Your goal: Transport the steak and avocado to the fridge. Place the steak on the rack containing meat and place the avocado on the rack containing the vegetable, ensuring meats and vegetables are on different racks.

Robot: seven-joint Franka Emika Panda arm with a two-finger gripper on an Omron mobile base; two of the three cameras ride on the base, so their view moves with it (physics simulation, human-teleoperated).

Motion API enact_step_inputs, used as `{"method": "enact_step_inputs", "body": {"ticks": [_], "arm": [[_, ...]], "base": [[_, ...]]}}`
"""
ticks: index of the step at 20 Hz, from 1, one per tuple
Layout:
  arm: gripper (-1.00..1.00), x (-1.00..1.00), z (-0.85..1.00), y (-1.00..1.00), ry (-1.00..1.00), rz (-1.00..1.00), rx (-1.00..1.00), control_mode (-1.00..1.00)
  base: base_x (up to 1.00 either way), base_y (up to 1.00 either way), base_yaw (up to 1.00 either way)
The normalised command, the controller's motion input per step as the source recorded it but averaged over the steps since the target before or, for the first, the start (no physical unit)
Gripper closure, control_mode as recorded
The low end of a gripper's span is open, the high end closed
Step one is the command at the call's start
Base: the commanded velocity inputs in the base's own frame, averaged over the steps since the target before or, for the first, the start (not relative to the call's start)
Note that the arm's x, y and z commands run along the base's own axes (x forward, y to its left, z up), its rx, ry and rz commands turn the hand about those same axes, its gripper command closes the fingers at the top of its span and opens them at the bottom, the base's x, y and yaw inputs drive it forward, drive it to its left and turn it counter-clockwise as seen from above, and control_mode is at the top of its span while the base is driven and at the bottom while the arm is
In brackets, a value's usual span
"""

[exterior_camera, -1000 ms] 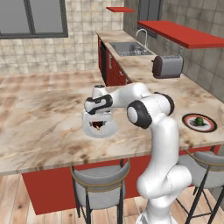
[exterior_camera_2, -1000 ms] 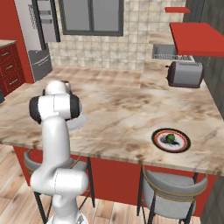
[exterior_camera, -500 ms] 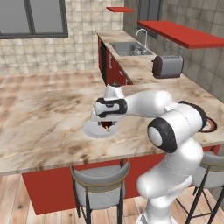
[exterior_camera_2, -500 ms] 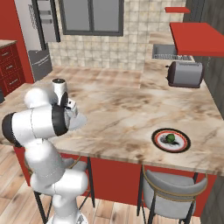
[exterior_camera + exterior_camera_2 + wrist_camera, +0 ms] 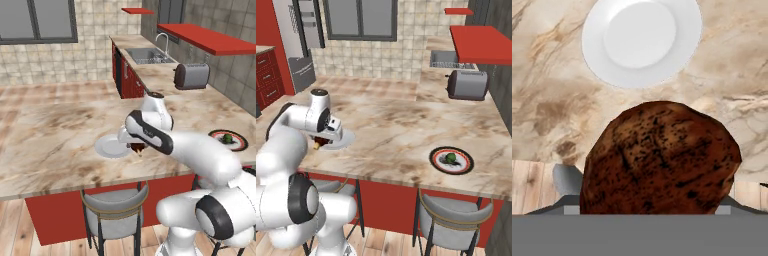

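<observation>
The steak (image 5: 659, 160), a dark reddish-brown lump, sits between my gripper's jaws and hides the fingertips in the hand view. From the left base view, my gripper (image 5: 136, 146) is shut on the steak (image 5: 138, 148) just above the counter, beside the near right rim of a white plate (image 5: 109, 146). The right base view shows the steak (image 5: 317, 145) at the plate's left. The avocado (image 5: 450, 158) lies on a dark red-rimmed plate (image 5: 433, 159) at the counter's right. The fridge (image 5: 303, 45) stands far back left with its door open, some racks showing.
A toaster (image 5: 190, 76) stands on the side counter, with a sink (image 5: 148, 54) beyond it. Red shelves (image 5: 210, 39) hang on the right wall. Stools (image 5: 114, 212) stand under the counter's front edge, right below my gripper.
The arm has swung its elbow forward and down. The gripper with the steak has shifted from over the white plate to beside its rim, nearer the counter's front edge.
</observation>
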Motion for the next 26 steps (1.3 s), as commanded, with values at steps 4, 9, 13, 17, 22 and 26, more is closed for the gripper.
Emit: {"method": "enact_step_inputs", "body": {"ticks": [4,9,13,17,22,26], "arm": [[1.00,-1.00,0.84,-0.10,0.02,0.05,0.00,-1.00],[1.00,-1.00,0.98,-0.04,0.00,0.05,0.00,-1.00],[1.00,-1.00,0.86,-0.15,-0.09,0.01,0.00,-1.00],[1.00,-0.99,0.87,-0.24,-0.21,0.00,0.00,-1.00],[1.00,-0.70,0.88,-0.21,-0.12,0.00,0.00,-1.00],[1.00,-0.50,0.86,-0.17,-0.02,0.00,0.00,-1.00]], "base": [[0.00,0.00,0.00],[0.00,0.00,0.00],[0.00,0.00,0.00],[0.00,0.00,0.00],[0.00,0.00,0.00],[0.00,0.00,0.00]]}}
